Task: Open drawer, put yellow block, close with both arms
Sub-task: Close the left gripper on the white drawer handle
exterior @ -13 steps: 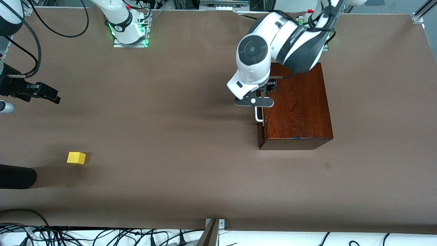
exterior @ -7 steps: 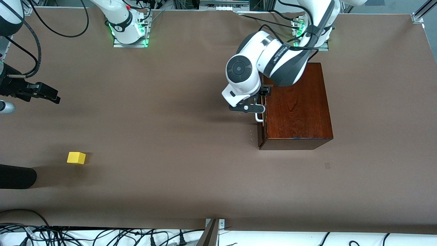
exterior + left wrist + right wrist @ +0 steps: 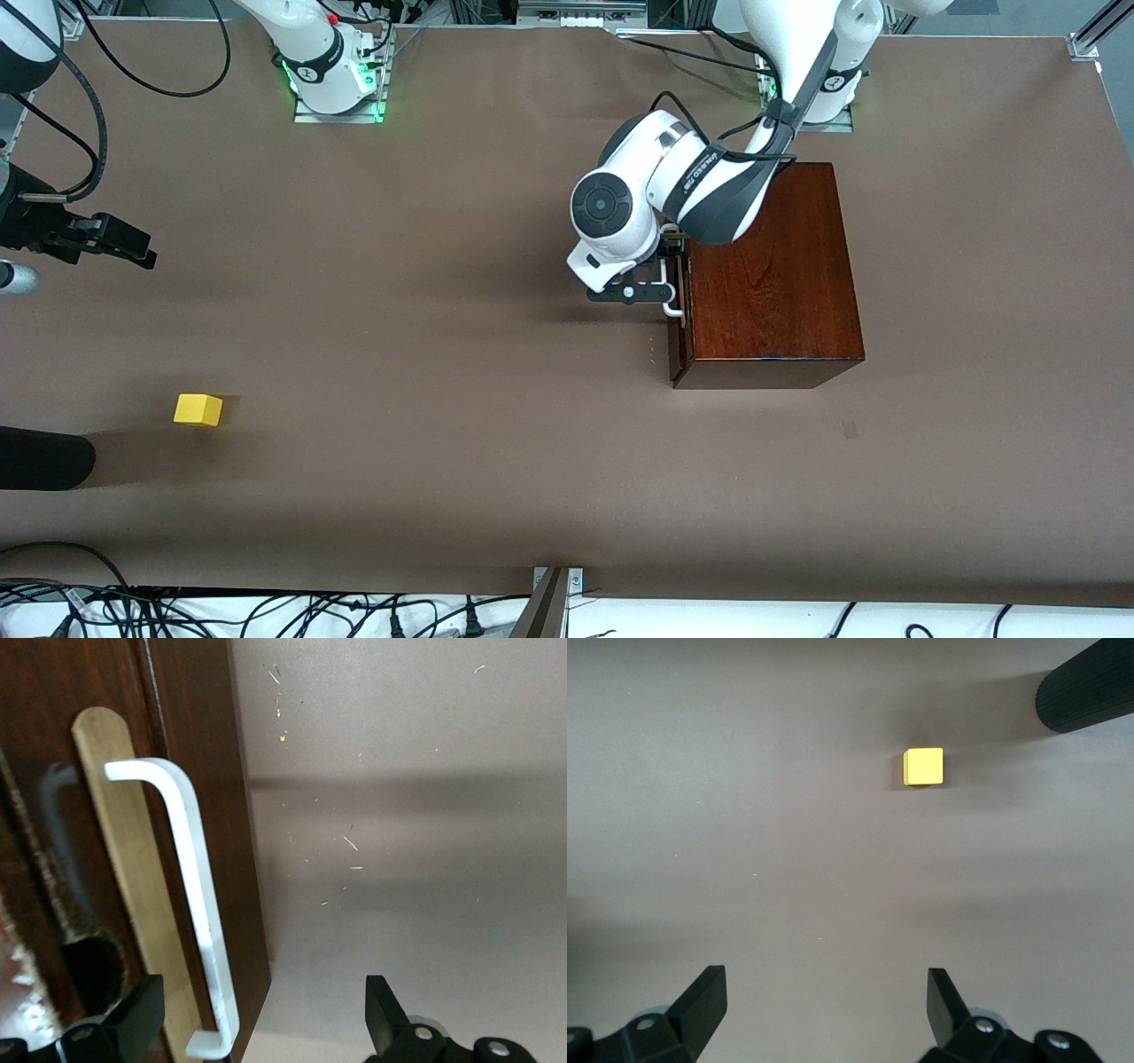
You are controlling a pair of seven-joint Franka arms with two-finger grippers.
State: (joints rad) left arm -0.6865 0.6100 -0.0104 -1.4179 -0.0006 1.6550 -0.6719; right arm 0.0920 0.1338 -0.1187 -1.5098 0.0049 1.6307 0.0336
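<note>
Drawer (image 3: 680,332): shut in the mahogany box (image 3: 771,275) toward the left arm's end of the desk (image 3: 461,266); its stiff white bar handle (image 3: 199,904) is likely the only hold. Left claw (image 3: 266,1028) stands at the handle, fingers apart. Yellow block (image 3: 198,409): small, probably light and rigid, nearer the camera toward the right arm's end; grip across flat sides; right claw (image 3: 824,1010) waits above the desk, fingers apart.

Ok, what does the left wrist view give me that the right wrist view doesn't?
Only the left wrist view shows the drawer front with its white handle, and the open left gripper lined up on that handle, one finger on each side, not closed on it. Only the right wrist view shows the yellow block on the table, a black cylinder beside it, and the open, empty right gripper. Both show the brown table cover.
</note>
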